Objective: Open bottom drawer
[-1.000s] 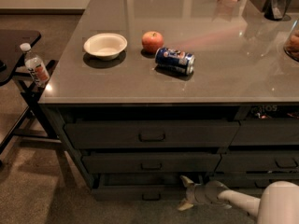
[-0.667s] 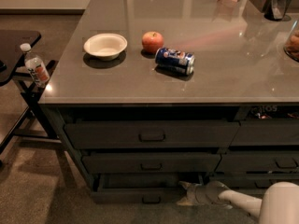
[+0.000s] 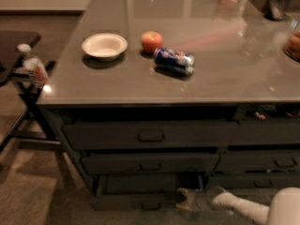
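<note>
The bottom drawer (image 3: 136,199) is the lowest dark grey front of the left three-drawer stack, with a small handle (image 3: 151,205) at its centre. It stands pulled out a little, with a dark gap above its front. My gripper (image 3: 183,198) is at the drawer's right end, low near the floor, on a white arm (image 3: 243,207) that comes in from the lower right. Above it are the middle drawer (image 3: 150,164) and the top drawer (image 3: 150,135).
On the grey counter (image 3: 225,83) lie a white bowl (image 3: 104,46), an orange fruit (image 3: 152,41) and a blue can (image 3: 174,60) on its side. A neighbouring drawer stack (image 3: 267,163) is at the right. A dark stand with a bottle (image 3: 33,67) is at the left.
The gripper has shifted a little to the left along the drawer's right end. The bottom drawer front has come out a little, and the view has shifted slightly.
</note>
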Robot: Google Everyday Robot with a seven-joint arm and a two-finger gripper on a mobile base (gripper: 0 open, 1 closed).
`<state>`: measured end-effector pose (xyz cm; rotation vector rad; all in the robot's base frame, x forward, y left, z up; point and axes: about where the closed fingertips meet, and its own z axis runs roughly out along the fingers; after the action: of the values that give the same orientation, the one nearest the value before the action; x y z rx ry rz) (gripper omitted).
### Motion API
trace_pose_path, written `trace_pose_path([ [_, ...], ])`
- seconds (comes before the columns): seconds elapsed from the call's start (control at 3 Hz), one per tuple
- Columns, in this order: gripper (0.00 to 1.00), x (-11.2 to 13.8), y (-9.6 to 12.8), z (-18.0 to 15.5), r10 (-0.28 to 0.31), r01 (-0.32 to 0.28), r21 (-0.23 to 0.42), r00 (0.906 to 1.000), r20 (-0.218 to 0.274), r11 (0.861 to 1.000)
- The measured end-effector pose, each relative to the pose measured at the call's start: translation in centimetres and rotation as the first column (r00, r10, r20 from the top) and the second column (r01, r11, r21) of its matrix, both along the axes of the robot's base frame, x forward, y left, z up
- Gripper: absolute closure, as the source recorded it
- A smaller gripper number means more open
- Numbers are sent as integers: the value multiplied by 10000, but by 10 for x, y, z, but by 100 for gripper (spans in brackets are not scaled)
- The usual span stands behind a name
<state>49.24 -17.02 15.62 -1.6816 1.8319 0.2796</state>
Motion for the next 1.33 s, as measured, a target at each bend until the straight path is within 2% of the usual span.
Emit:
trace_pose_path([
  [0.33,100,0,0,7,0,0,0,10000,0,10000],
  [0.67,100,-5,2,7,59,-59,29,9999,94,10000],
  [1.0,82,-5,2,7,61,-62,31,9999,92,10000],
  [1.33,58,-5,2,7,62,-62,31,9999,92,10000],
])
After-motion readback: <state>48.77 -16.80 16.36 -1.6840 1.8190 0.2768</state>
